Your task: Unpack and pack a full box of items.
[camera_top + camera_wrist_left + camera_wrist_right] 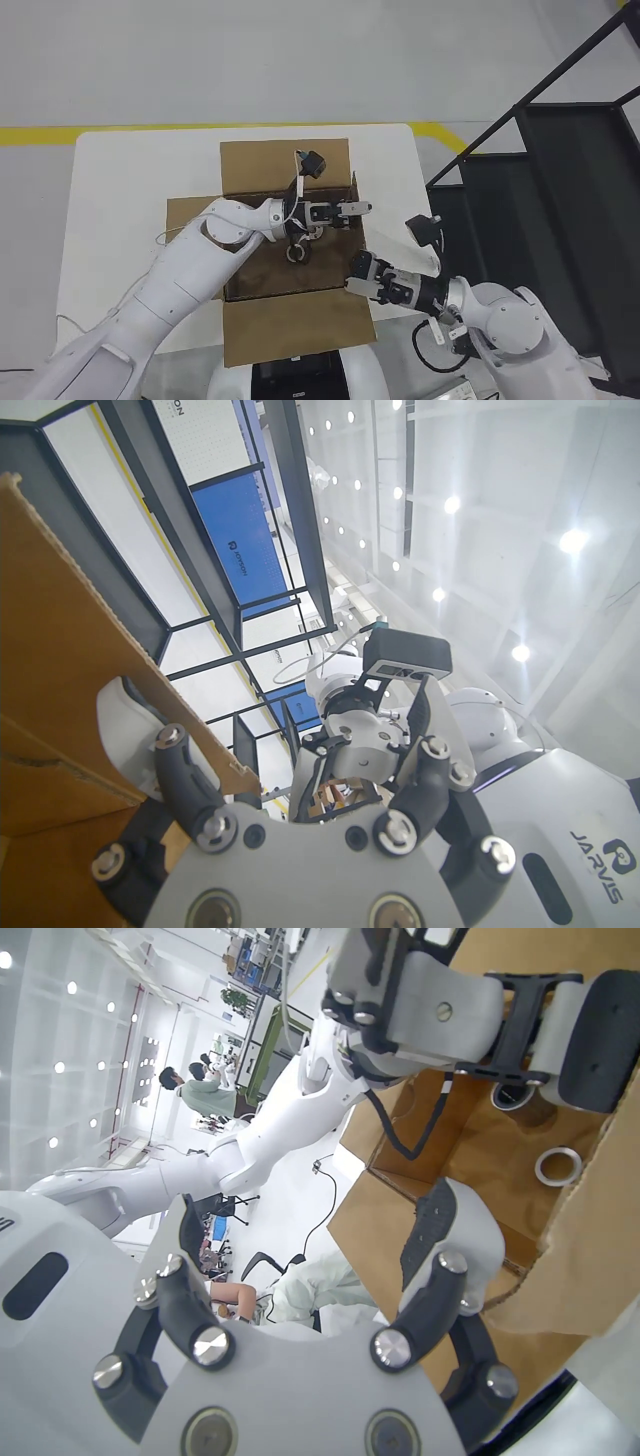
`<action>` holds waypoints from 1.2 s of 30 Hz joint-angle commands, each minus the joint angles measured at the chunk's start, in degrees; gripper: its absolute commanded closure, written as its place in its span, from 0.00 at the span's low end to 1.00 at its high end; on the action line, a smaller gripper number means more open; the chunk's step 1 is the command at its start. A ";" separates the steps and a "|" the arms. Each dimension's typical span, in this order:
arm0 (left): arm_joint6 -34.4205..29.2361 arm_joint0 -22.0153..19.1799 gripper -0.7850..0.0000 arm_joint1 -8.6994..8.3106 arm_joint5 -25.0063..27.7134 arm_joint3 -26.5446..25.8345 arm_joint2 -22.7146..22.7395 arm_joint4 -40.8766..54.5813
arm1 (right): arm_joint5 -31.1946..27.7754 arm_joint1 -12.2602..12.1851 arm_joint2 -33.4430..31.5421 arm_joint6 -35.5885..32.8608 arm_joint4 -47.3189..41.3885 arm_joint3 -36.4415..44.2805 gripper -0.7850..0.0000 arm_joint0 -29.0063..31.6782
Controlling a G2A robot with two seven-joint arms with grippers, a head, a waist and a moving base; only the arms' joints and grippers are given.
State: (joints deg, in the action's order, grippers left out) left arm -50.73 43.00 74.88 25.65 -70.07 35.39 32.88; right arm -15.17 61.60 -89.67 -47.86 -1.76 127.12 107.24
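Brown cardboard makes up the box (285, 165), which is set open in the middle of the white table (120, 200). Its far, near and left flaps are laid outward, and its right flap (355, 192) is raised. A metal ring (558, 1166) is seen lying flat on the box floor, and a second round metal-rimmed item (510, 1098) is partly hidden just beyond it. The left arm is stretched from the near left corner across the box, with its wrist held over the interior. The left gripper (355, 208) is pointed at the raised flap with its fingers spread wide and the flap's edge between them; whether the cardboard is touched cannot be told. The right arm is bent in from the right, and the right gripper (356, 272) is held at the near end of the same flap, its fingers likewise parted and nothing clasped. A black metal frame (560, 200) is seen beside the table.
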 commanded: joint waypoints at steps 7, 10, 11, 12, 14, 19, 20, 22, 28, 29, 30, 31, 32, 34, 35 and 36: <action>-1.75 -1.60 0.00 1.60 4.07 5.26 0.55 0.71 | 11.65 0.01 -1.99 6.96 2.54 -1.52 0.00 0.44; -1.63 0.20 0.00 0.13 6.98 2.47 4.52 -1.26 | 14.17 0.07 -2.73 9.32 2.40 -2.37 0.00 -0.05; -1.86 1.08 0.00 -0.63 7.03 1.12 6.46 -1.71 | 14.49 0.08 -2.71 9.47 1.99 -2.56 0.00 -0.04; -2.19 2.11 0.00 -1.47 6.84 -0.67 8.66 -2.13 | 14.80 0.08 -2.82 9.61 1.48 -3.20 0.00 -0.05; -3.11 4.97 0.00 -3.34 6.64 -5.34 13.73 -3.38 | 16.25 0.09 -2.94 9.88 0.96 -4.54 0.00 -0.31; -4.55 15.23 0.00 -7.44 3.05 -18.24 26.30 -7.03 | 19.60 0.13 -1.66 8.75 -1.74 -10.47 0.00 -4.00; -5.03 17.16 0.00 -8.00 2.19 -20.56 28.20 -7.50 | 20.07 0.14 -1.09 8.43 -1.82 -11.49 0.00 -4.93; -5.79 20.70 0.00 -8.98 1.49 -24.47 31.81 -9.11 | 20.40 0.19 0.03 7.83 -2.54 -13.70 0.00 -6.57; -5.79 28.90 0.00 -10.69 1.80 -30.64 40.27 -8.62 | 23.76 0.30 3.56 6.88 -1.63 -18.10 0.00 -10.67; -5.85 29.76 0.00 -10.86 1.88 -30.95 41.27 -8.21 | 24.30 0.32 4.11 6.78 -1.43 -18.66 0.00 -11.29; -5.89 30.52 0.00 -11.00 1.84 -31.14 42.09 -7.60 | 24.94 0.34 4.69 6.73 -1.10 -19.19 0.00 -11.89; -6.00 31.11 0.00 -11.12 1.76 -31.27 42.81 -7.01 | 25.55 0.37 5.32 6.64 -0.92 -19.69 0.00 -12.52; -6.03 31.59 0.00 -11.24 1.75 -31.30 43.52 -6.63 | 26.06 0.41 5.92 6.49 -0.82 -20.25 0.00 -13.19; -6.16 32.43 0.00 -11.40 1.88 -31.41 44.54 -5.64 | 27.15 0.49 6.91 6.67 -0.57 -21.44 0.00 -14.56; -6.32 32.71 0.00 -11.49 2.03 -31.47 45.01 -5.40 | 27.03 0.54 7.33 6.53 -0.97 -21.99 0.00 -15.17; -6.27 32.99 0.00 -11.55 2.21 -31.42 45.44 -5.23 | 27.26 0.57 7.58 6.70 -1.00 -22.72 0.00 -15.68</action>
State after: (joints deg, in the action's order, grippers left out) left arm -57.01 75.78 63.38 27.71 -101.52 80.50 27.53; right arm 12.01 62.15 -82.25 -41.26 -2.64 104.93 91.96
